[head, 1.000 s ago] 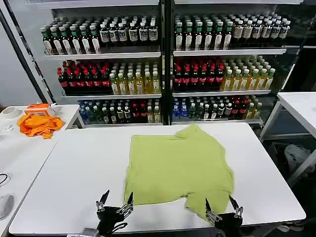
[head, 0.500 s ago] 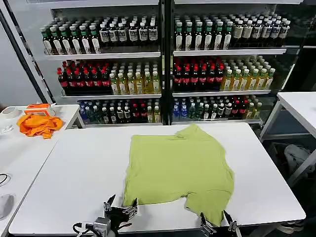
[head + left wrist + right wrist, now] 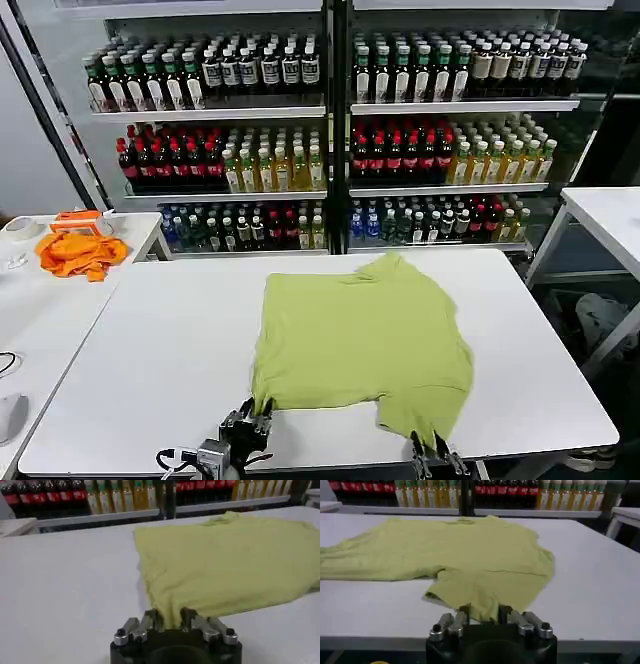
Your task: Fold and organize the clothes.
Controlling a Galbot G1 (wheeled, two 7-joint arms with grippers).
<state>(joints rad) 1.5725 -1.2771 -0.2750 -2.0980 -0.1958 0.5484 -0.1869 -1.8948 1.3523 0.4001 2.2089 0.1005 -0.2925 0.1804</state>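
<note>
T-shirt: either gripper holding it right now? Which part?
Both. Left gripper pinches the T-shirt at its near left corner; right gripper pinches the near sleeve edge.

Left end effector: black housing with silver-grey metal finger linkages, seen from the head view; a thin black cable loops beside a small grey block at its base. In the left wrist view, the left end effector shows a rounded black body, two pale metal finger assemblies, and a dark round screw head on each outer knuckle.

Right end effector: matching black rounded body, silver linkages, dark screw heads at both outer knuckles. Head view, right end effector: dark with metallic fingers.
</note>
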